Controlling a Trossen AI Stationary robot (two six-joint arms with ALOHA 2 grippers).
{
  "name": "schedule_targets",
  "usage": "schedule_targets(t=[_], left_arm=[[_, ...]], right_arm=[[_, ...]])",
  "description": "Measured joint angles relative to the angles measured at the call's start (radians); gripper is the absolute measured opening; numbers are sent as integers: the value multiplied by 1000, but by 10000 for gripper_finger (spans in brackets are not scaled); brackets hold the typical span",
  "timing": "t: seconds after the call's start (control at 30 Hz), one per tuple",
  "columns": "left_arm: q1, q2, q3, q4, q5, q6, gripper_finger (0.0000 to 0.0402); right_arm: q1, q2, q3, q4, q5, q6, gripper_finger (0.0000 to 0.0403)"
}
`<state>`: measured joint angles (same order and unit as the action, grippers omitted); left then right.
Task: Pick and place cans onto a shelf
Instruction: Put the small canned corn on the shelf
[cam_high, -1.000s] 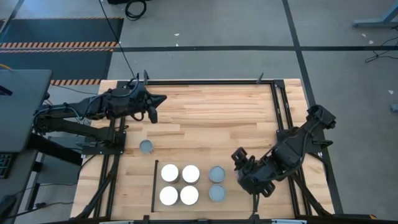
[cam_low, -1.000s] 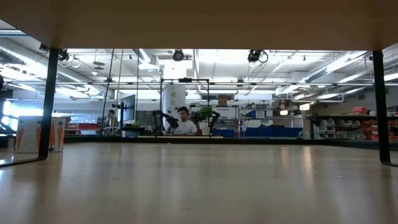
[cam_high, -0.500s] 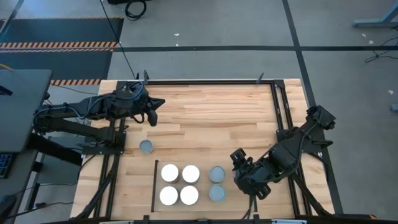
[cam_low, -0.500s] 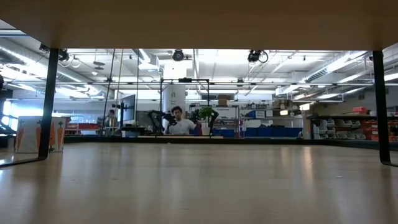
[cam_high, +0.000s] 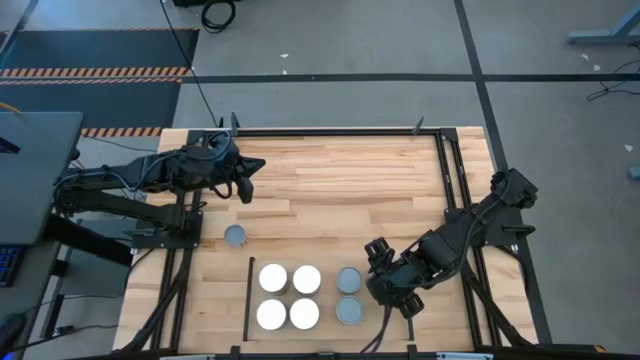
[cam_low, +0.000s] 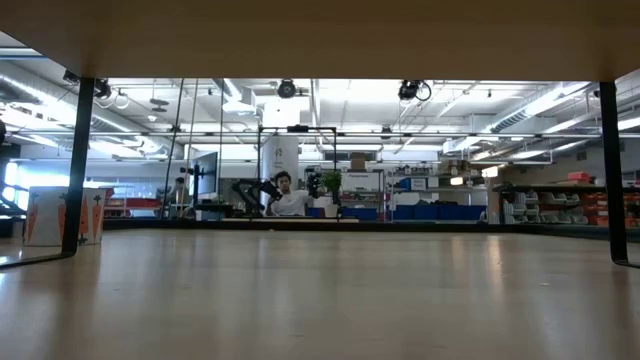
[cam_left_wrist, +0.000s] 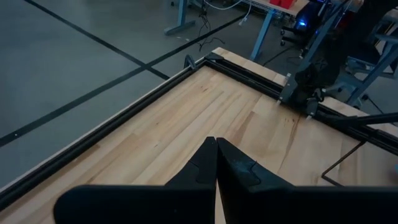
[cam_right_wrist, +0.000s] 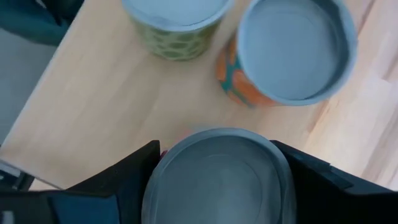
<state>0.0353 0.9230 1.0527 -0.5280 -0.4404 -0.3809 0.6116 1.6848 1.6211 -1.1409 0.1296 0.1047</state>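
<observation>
Four white-topped cans (cam_high: 289, 297) and two grey-topped cans (cam_high: 349, 295) stand on the pale wood shelf (cam_high: 325, 258) near the table's near edge. Another grey-topped can (cam_high: 236, 236) stands alone to their left. My right gripper (cam_high: 385, 283), just right of the grey pair, holds a further grey-topped can (cam_right_wrist: 217, 171), which the arm hides in the high view. The right wrist view shows the green can (cam_right_wrist: 177, 22) and the orange can (cam_right_wrist: 289, 56) just beyond it. My left gripper (cam_high: 247, 176) (cam_left_wrist: 216, 163) is shut and empty at the far left. My right gripper pinches the grey-topped can by its round side, just below the rim (cam_right_wrist: 157, 180), one finger (cam_right_wrist: 134, 174) on each side. The fingers come from above, pointing down. The can stays upright, top up. Whether its base is on the shelf I cannot tell.
A thin black rail (cam_high: 248, 297) edges the shelf on its left. Black frame rails (cam_high: 452, 190) run along the table's far and right sides. The bare plank tabletop (cam_high: 350, 190) lies between the two arms. The low view shows a pale surface, a carrot-patterned can at the left, a board overhead and the room beyond.
My right gripper has gone toward the table's left edge with its can, closing on the two grey-topped cans.
</observation>
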Motion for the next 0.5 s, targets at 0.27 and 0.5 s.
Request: schedule_targets(t=[0.27, 0.5], left_arm=[[0, 0, 0, 0, 0, 1, 9], [0, 0, 0, 0, 0, 0, 9]], right_arm=[[-14, 0, 0, 3, -4, 15, 315], [-17, 0, 0, 13, -5, 15, 330]])
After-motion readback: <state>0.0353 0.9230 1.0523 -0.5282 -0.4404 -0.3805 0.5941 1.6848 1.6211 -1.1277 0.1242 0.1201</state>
